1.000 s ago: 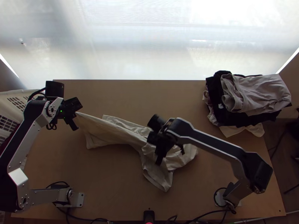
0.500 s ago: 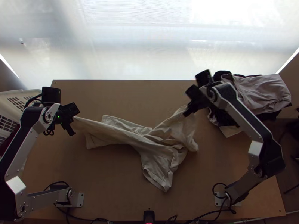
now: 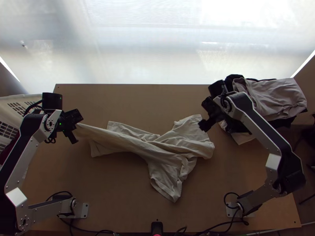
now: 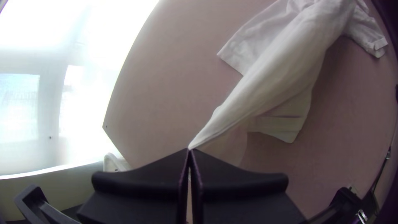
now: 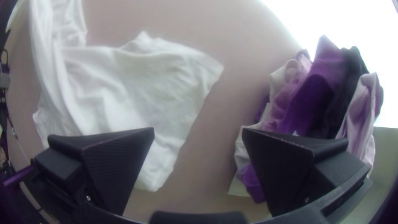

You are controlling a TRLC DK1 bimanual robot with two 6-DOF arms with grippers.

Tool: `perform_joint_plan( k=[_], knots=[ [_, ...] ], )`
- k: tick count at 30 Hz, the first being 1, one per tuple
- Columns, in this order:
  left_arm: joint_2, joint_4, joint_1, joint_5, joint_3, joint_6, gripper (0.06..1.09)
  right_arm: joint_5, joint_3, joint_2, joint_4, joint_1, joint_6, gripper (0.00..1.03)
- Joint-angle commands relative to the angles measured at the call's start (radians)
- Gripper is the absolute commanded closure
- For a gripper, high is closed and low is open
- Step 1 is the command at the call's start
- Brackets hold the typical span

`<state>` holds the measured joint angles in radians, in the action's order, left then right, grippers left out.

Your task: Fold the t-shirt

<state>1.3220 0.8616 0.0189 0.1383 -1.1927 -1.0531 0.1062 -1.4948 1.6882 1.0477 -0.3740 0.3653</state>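
The cream t-shirt (image 3: 169,151) lies twisted and bunched across the middle of the table, its left end drawn out to a raised point. At that point is my left gripper (image 3: 75,137); in the left wrist view the left gripper (image 4: 190,152) is shut on the tip of the t-shirt (image 4: 273,70). My right gripper (image 3: 204,125) hangs beside the t-shirt's right end. Seen from the right wrist, the right gripper (image 5: 198,132) stands open with nothing between its fingers, the t-shirt (image 5: 137,87) lying to one side beneath it.
A pile of dark and pale garments (image 3: 271,98) lies at the table's far right corner, close to the right arm. A white slotted basket (image 3: 15,114) stands at the left edge. Bare wood of the table (image 3: 114,185) shows in front of the t-shirt.
My right gripper has moved from over the t-shirt's middle toward the back right and let go of the cloth, whose right end now lies spread further out. The left gripper has shifted slightly left and nearer.
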Motion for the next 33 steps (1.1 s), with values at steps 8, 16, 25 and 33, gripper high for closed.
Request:
perform_joint_plan(
  k=[8, 16, 25, 33],
  knots=[
    [0.000, -0.030, -0.010, -0.002, 0.007, -0.007, 1.05, 0.012, 0.433, -0.222, 0.087, -0.460, 0.106, 0.04],
    [-0.004, -0.035, 0.000, -0.002, 0.007, -0.005, 1.05, 0.136, 0.533, -0.312, -0.023, -0.709, 0.078, 0.04],
    [-0.017, -0.039, 0.001, 0.000, 0.013, 0.010, 1.05, 0.151, 0.605, -0.395, -0.078, -0.819, 0.089, 0.06],
    [-0.020, -0.053, 0.000, 0.012, 0.031, 0.015, 1.05, 0.145, 0.662, -0.410, -0.222, -0.827, 0.081, 0.06]
  ],
)
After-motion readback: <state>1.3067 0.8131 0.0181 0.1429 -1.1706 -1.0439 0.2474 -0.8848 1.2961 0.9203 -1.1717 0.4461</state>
